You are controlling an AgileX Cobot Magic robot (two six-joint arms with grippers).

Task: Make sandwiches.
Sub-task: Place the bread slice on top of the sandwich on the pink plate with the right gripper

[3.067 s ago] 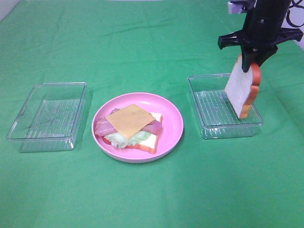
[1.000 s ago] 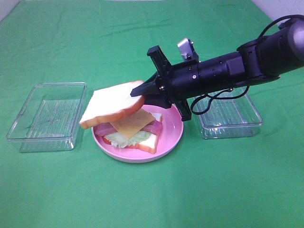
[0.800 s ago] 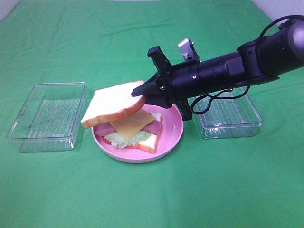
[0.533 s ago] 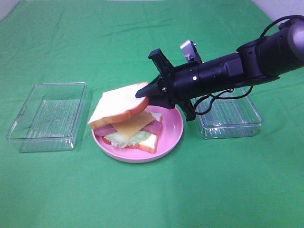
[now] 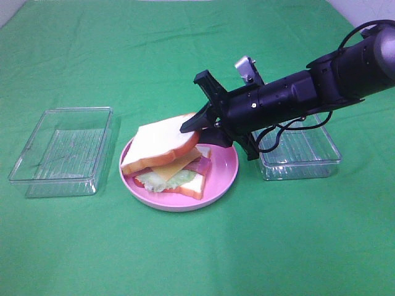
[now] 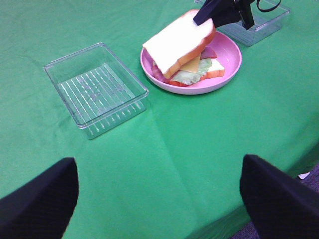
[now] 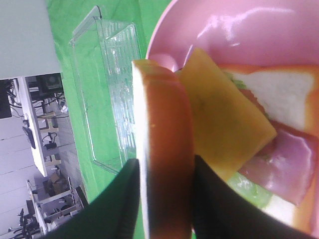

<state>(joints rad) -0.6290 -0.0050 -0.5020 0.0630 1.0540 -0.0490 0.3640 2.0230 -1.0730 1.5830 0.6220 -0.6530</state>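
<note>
1. The exterior high camera sits well above the near edge of the green-covered table [image 5: 185, 259] and looks down and toward the far edge, taking in most of the cloth.
2. The left wrist camera hangs high near the table's near left corner, facing across it, fairly distant; its own dark fingers [image 6: 37, 204] frame the bottom of the shot.
3. The right wrist camera looks along its fingers [image 7: 124, 209] from very close, with the top bread slice [image 7: 164, 164] edge-on between them.
4. All three views share the pink plate [image 5: 225, 169] [image 6: 227, 74] [image 7: 239, 25], the sandwich [image 5: 166, 163] [image 6: 187, 55] on it and the left tray [image 5: 62, 145] [image 6: 94, 87] [image 7: 107, 74].
</note>
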